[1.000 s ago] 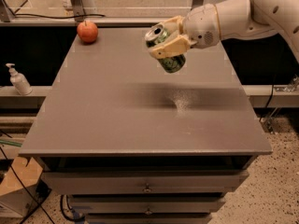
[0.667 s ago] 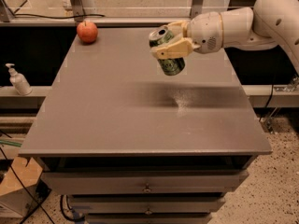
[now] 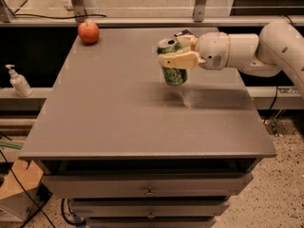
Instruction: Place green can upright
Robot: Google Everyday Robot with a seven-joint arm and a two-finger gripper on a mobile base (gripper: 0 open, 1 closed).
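Camera view runs from a white pump bottle (image 3: 19, 81) on a low ledge, far left of the green can (image 3: 174, 75) and off the table (image 3: 109, 122). A red apple (image 3: 89, 32) sits on the table's back corner, well to the left of the can and behind it. The can itself hangs right of the table's middle, clear of the grey top, with its silver pull-tab end up and its body close to upright, leaning only a little. The claw (image 3: 172, 50) is clamped on the can's upper half, with one cream finger (image 3: 180, 60) across the front face and the other behind it. A dark shadow lies on the table under the can and to its right. The white arm (image 3: 247, 51) reaches in level from the right of the can. Drawers (image 3: 149, 186) line the table's front, below the can.
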